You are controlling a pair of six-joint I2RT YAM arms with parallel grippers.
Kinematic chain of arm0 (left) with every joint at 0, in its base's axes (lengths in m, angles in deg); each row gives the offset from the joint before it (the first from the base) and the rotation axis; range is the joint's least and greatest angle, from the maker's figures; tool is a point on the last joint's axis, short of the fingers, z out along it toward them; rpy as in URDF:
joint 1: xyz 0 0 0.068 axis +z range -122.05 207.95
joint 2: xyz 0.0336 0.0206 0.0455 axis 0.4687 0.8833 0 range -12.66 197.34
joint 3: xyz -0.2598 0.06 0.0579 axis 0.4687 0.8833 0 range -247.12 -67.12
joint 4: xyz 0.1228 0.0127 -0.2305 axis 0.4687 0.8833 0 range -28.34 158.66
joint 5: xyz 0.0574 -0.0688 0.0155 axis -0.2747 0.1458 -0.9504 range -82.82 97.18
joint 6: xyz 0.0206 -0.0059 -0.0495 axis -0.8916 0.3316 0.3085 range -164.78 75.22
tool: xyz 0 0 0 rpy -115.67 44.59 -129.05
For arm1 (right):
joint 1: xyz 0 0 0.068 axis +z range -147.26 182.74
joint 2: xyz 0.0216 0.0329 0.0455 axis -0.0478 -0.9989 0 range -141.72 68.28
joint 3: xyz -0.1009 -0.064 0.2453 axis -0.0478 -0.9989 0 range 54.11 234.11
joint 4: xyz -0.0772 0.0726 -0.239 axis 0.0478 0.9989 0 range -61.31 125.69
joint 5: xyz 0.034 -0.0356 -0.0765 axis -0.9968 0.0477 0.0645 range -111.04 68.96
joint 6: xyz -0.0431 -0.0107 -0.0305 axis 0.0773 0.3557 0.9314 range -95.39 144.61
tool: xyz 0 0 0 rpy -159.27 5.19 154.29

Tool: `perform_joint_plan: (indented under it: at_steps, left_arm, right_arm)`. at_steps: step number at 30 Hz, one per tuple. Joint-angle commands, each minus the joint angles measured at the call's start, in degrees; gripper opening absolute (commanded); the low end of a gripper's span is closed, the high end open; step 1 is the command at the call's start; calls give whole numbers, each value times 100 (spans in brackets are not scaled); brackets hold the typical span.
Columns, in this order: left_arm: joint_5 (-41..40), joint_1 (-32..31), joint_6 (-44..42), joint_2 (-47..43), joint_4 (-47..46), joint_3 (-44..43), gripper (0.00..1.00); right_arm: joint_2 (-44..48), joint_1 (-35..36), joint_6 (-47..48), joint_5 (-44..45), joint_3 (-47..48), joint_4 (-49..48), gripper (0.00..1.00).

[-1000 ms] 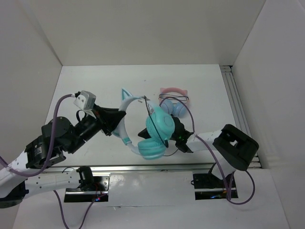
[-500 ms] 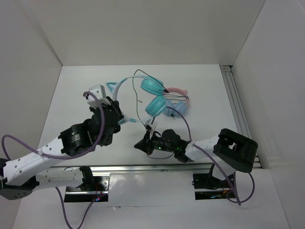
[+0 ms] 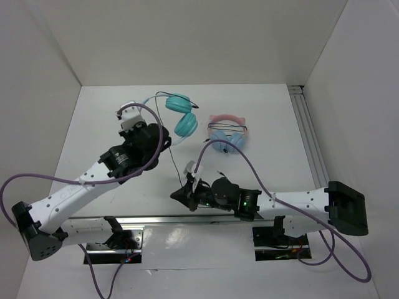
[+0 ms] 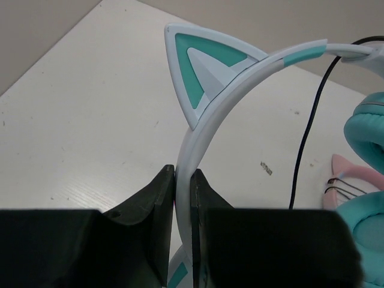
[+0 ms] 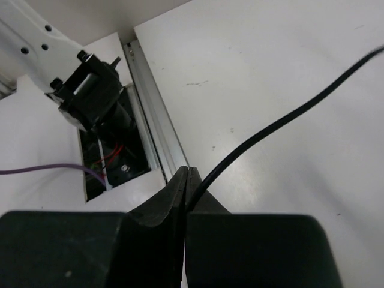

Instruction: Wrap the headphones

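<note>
The headphones (image 3: 179, 114) are held up in the air over the far middle of the desk (image 3: 93, 124), just left of a pink pair (image 3: 227, 128), the two pairs apart. The left gripper (image 4: 183, 174) is narrowed onto the white-and-teal headband (image 4: 207, 123), its jaws pressed flat against both sides of the band just below a cat ear (image 4: 204, 66) that points up. The teal ear cups (image 3: 185, 124) lie beyond the gripper. The thin black cable (image 5: 270, 129) runs from the headphones towards the near edge of the desk, where the right gripper (image 5: 187, 174) pinches it, jaws closed on the cord with no gap showing between them.
</note>
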State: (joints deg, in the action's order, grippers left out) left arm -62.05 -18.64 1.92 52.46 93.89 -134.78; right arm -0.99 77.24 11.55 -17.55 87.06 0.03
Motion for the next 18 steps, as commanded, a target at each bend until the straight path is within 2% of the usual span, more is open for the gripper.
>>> perform_joint_plan:
  at_steps: [1, 5, 7, 11, 14, 15, 18]
  left_arm:
    - [-64, -17, 906, 290, 392, -291, 0]
    - [-143, -69, 1971, 545, 1627, -301, 0]
    - [-196, -70, 2150, 606, 1926, -301, 0]
    - [216, -122, 2309, 660, 2446, -301, 0]
    - [830, -175, 1530, 660, 2202, -169, 0]
    - [1085, -175, 465, 607, 1896, -90, 0]
    - [2061, -280, -545, 668, 1698, -19, 0]
  right_arm:
    - [221, 152, 531, 740, 554, 1035, 0]
    - [423, 153, 795, 864, 879, 1495, 0]
    - [485, 153, 962, 978, 1063, 1783, 0]
    - [433, 153, 1419, 1321, 1599, 2610, 0]
    - [353, 153, 1901, 1672, 2074, 3477, 0]
    - [292, 153, 2008, 1969, 2180, 3691, 0]
    - [292, 153, 2194, 2506, 2418, 4202, 0]
